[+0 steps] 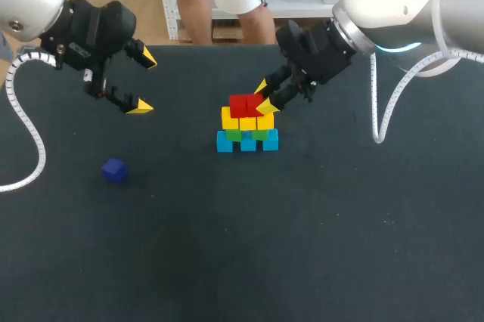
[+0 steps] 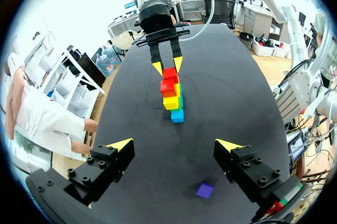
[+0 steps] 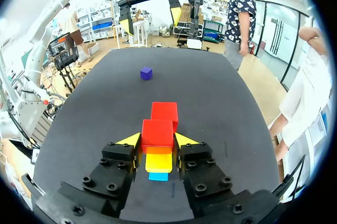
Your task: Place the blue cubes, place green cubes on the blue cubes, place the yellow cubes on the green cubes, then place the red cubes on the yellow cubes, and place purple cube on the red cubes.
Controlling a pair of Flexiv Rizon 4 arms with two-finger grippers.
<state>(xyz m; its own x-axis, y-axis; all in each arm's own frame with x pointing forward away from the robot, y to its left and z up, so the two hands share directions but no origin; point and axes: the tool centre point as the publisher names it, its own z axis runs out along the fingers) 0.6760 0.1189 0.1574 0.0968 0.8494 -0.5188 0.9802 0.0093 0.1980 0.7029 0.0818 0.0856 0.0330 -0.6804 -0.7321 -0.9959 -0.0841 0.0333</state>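
In the middle of the black table (image 1: pixel 318 246) stands a stack: a blue cube row (image 1: pixel 247 143) at the bottom, green cubes (image 1: pixel 246 134) on it, then yellow cubes (image 1: pixel 231 119). Two red cubes top it. My right gripper (image 1: pixel 264 97) is shut on the right-hand red cube (image 3: pixel 157 132), which rests on a yellow cube (image 3: pixel 158 162); the other red cube (image 3: pixel 165 112) sits just to the left of it. The purple cube (image 1: pixel 114 170) lies alone at the left front. My left gripper (image 1: pixel 144 82) hangs open and empty above the table, behind the purple cube (image 2: pixel 205 190).
A person stands beyond the far edge of the table, not reaching over it. My right arm's white cable (image 1: pixel 382 110) loops down at the right of the stack.
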